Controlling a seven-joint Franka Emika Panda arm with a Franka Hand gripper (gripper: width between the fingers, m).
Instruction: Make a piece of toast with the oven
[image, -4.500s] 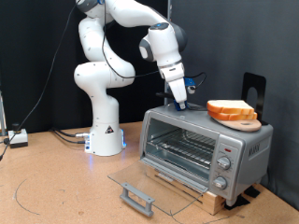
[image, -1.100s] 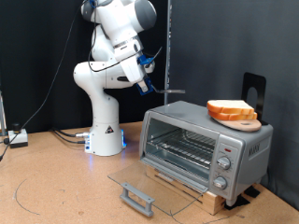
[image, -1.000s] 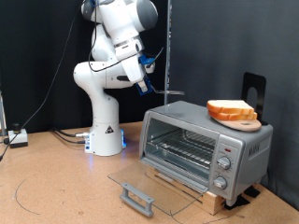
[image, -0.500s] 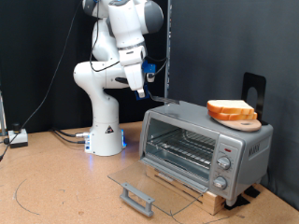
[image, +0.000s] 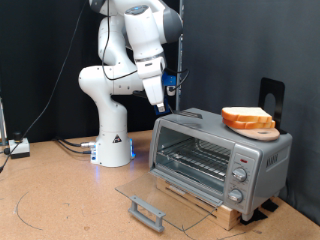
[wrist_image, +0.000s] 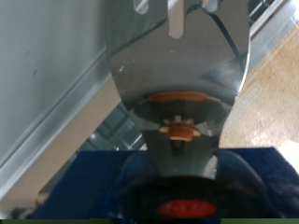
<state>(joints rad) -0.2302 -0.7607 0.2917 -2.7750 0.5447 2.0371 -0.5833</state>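
On the right side of the exterior view, two stacked pieces of toast (image: 247, 118) lay flat on a round wooden board (image: 262, 130) that rested on the roof of the oven (image: 220, 156), near its right-hand end. The upper slice showed a pale top and an orange-tan crust. The oven stood on a slatted wooden base (image: 205, 203) on the brown worktop (image: 60, 200), with its glass door (image: 165, 198) dropped fully open toward the lower middle of the frame and the grey bar handle (image: 145, 211) at the door's front edge. The wire rack (image: 192, 163) showed bare inside the cavity, and the knobs (image: 238, 181) sat in a column on the right panel.

The gripper (image: 160, 105) hung in the air just above the oven's top left corner, well apart from the toast, pointing downward. Whether its fingers were wide or narrow could not be told from either view. In the wrist view a blurred metal part filled the middle of the frame, with the oven's silver surface behind it.

The white arm's base (image: 113, 150) stood on the worktop at the left of the oven.
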